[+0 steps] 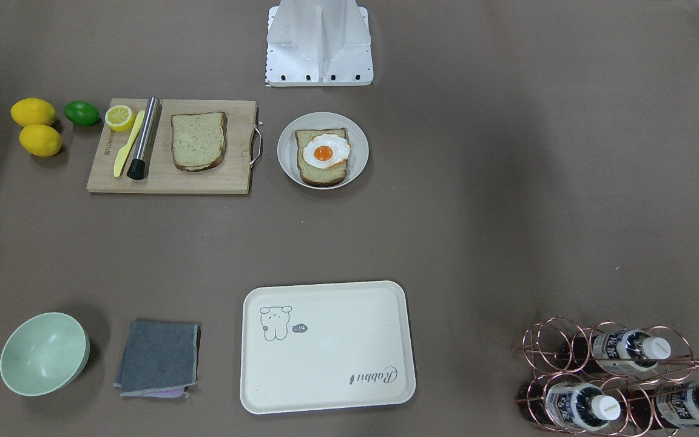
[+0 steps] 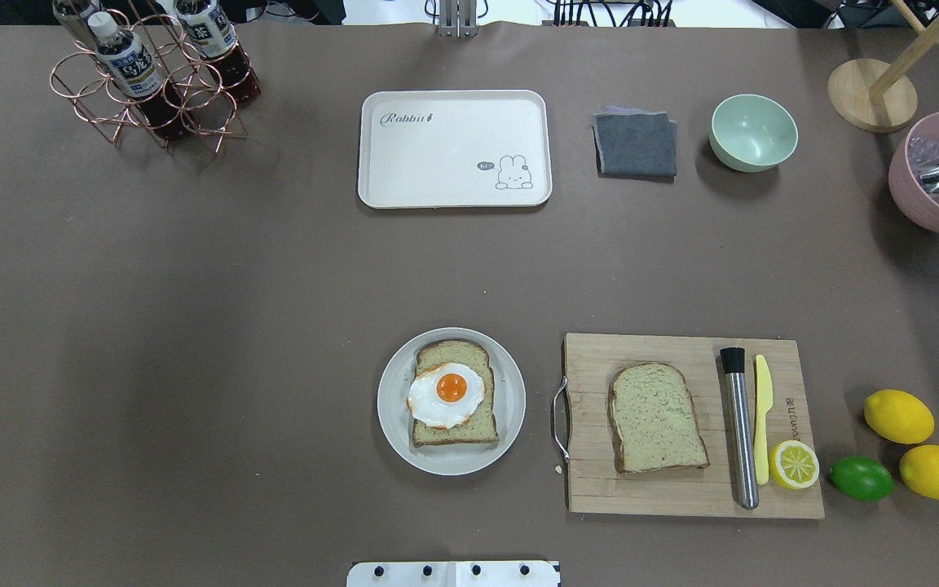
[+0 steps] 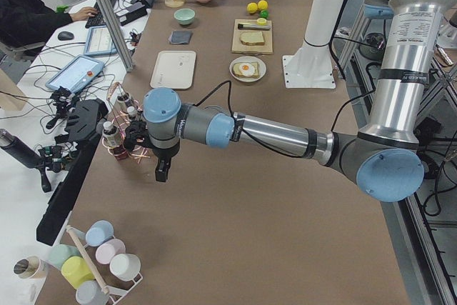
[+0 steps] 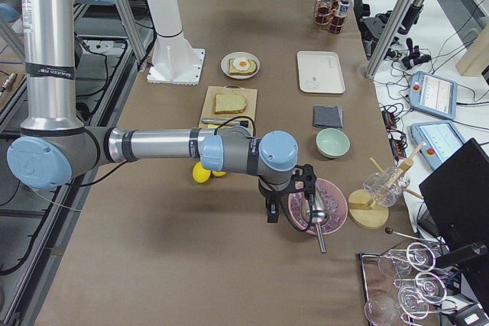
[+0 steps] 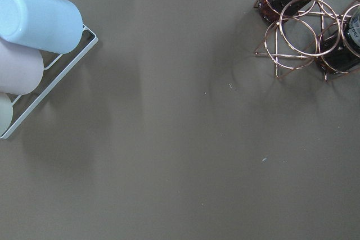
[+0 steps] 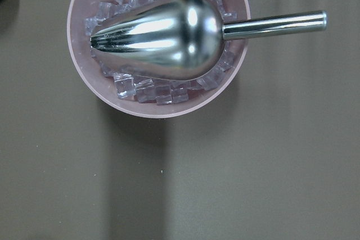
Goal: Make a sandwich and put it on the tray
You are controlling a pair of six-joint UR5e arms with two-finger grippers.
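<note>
Resting on the grey plate (image 2: 392,408), one bread slice (image 2: 473,432) carries the fried egg (image 2: 447,393); the second slice (image 2: 655,417) lies on the cutting board (image 2: 665,493) beside it, both well apart from the tray (image 2: 453,155). The left claw (image 3: 163,169) hangs near the bottle rack (image 3: 125,133), the right claw (image 4: 271,210) beside the pink ice bowl (image 4: 336,208). Whether either claw is open or closed cannot be told.

Overhead and front views opposed, sharing the tray (image 2: 437,155), side views lengthwise, wrist views close, downward
</note>
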